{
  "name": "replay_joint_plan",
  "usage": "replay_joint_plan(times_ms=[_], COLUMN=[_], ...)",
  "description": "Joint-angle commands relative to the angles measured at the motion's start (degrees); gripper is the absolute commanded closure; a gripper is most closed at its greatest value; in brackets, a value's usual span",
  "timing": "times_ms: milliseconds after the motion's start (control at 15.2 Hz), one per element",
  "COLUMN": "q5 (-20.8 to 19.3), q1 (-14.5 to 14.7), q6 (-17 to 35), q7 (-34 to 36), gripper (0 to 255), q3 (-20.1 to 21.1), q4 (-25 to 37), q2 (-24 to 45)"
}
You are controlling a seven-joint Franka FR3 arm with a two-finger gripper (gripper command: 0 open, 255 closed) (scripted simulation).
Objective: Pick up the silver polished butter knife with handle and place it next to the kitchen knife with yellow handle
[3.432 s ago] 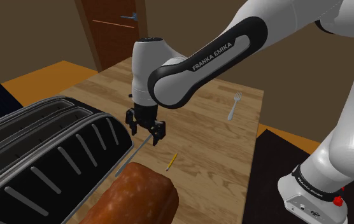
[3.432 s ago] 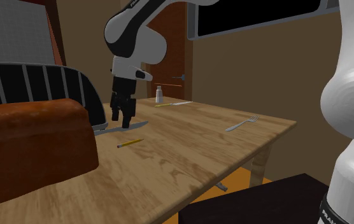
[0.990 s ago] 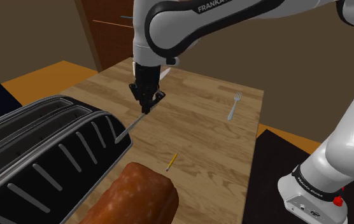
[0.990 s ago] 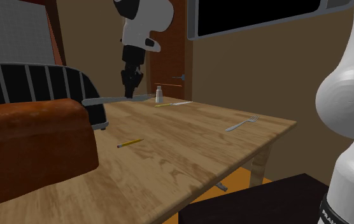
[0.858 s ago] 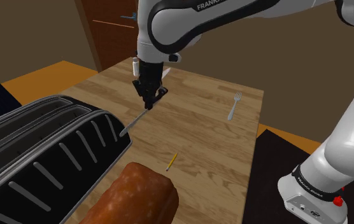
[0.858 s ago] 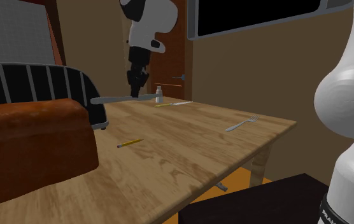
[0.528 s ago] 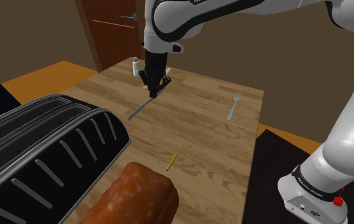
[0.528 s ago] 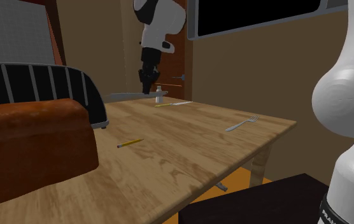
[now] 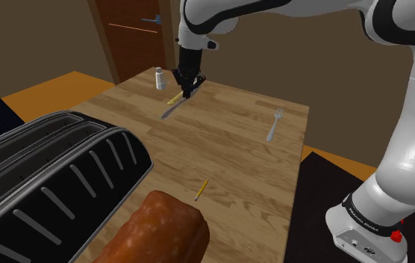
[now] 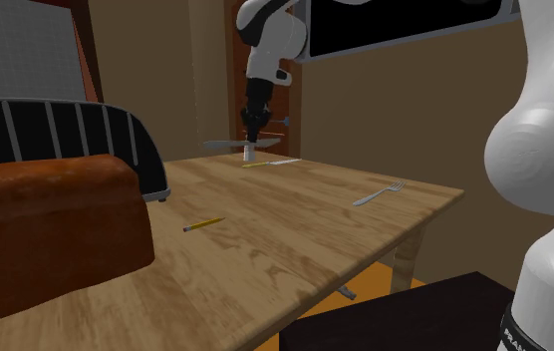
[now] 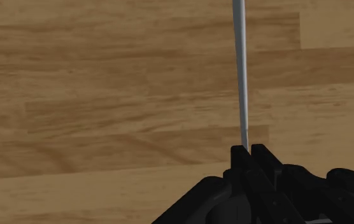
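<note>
End effector [image 9: 188, 90] clamped on grey butter knife [image 9: 172, 109], above wooden table [image 9: 243, 166]

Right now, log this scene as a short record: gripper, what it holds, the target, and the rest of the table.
gripper: shut on butter knife
butter knife: grey, lifted off the wooden table, roughly level
yellow-handled knife: flat at the table's far end
small bottle: upright beside that knife
fork: near the table's edge
pencil: near the bread loaf
toaster: black, beside the loaf
</note>
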Motion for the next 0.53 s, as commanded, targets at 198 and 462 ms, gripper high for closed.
replay_joint_plan(times_ms=[198, 462], q5=[-1.4, -1.59], q1=[-1.09, -1.19], q6=[-2.54, 0.26], q7=[-2.93, -3.14], gripper=[255, 255], q3=[-1.53, -1.7], q4=[6.03, 3.67], q2=[4.26, 4.78])
